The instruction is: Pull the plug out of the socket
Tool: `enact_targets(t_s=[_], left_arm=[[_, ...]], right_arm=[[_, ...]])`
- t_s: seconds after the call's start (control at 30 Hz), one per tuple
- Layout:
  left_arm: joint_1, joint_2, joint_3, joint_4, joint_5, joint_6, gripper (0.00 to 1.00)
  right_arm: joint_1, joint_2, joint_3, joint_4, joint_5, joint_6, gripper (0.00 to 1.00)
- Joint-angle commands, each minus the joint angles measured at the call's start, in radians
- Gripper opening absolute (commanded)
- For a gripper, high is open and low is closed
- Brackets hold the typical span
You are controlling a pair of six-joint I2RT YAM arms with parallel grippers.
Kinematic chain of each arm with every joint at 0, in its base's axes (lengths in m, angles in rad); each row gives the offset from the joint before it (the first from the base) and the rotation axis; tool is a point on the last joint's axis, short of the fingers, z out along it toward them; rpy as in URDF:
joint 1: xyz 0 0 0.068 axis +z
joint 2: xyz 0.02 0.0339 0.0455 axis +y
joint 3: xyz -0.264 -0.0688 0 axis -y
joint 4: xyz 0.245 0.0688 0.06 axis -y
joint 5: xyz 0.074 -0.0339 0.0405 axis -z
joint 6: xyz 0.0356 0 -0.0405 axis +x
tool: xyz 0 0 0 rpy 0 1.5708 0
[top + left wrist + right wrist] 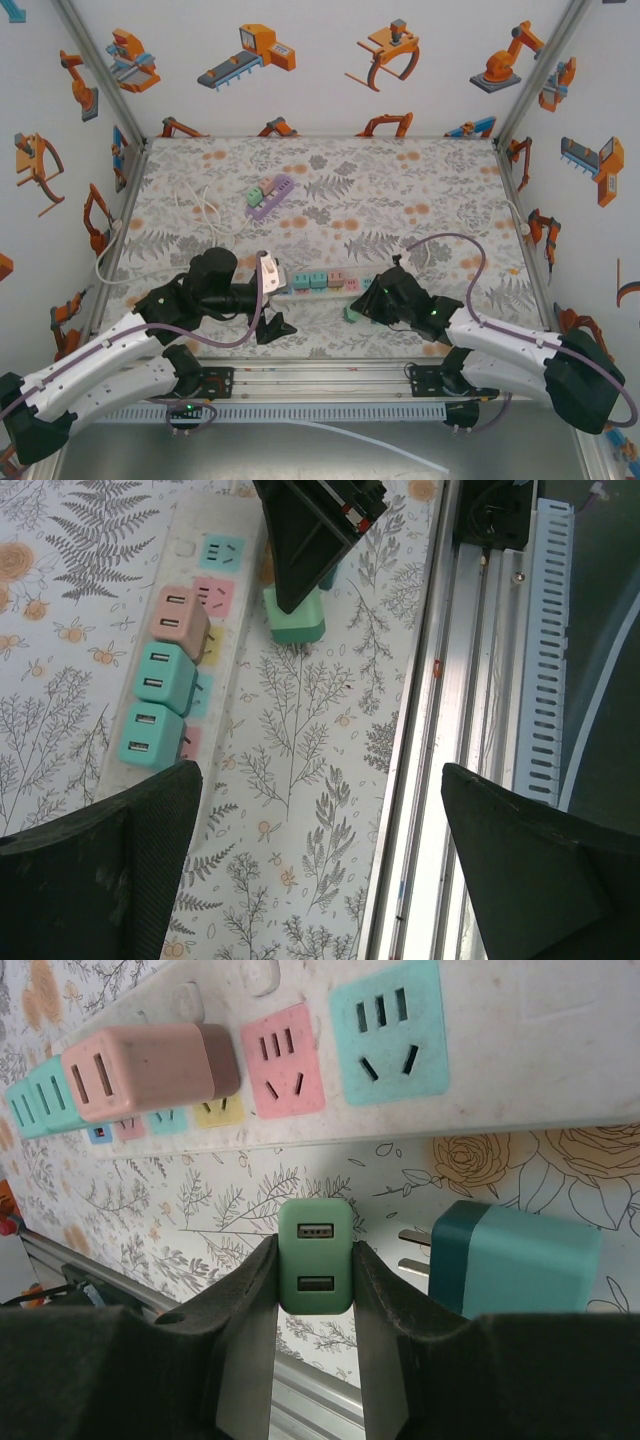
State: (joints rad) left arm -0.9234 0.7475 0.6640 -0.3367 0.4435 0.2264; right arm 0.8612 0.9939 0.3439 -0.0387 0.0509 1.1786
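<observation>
The white socket strip lies across the near middle of the table. A pink plug and two teal plugs sit in it. My right gripper is shut on a green two-port plug. That plug is clear of the strip, over the table just in front of it. My left gripper is open with nothing between its fingers. It hangs over the strip's left end and the table's near edge.
A teal plug lies loose on the table beside the green one, prongs showing. A purple strip with plugs lies further back, with a white cable at the left. The metal rail runs along the near edge.
</observation>
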Motion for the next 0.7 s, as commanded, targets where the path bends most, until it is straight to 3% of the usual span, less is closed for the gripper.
enact_targets(t_s=[0.0, 0.43, 0.67], left_arm=[[-0.008, -0.007, -0.011, 0.014, -0.003, 0.017, 0.97], [-0.012, -0.016, -0.017, 0.016, -0.041, 0.005, 0.97], [-0.014, -0.032, -0.024, 0.032, -0.03, -0.008, 0.97]], right_arm=[[0.008, -0.022, -0.013, -0.041, 0.049, 0.003, 0.35], [0.008, -0.182, 0.043, -0.224, 0.115, -0.054, 0.44], [0.008, -0.259, 0.141, -0.316, 0.256, -0.234, 0.44]])
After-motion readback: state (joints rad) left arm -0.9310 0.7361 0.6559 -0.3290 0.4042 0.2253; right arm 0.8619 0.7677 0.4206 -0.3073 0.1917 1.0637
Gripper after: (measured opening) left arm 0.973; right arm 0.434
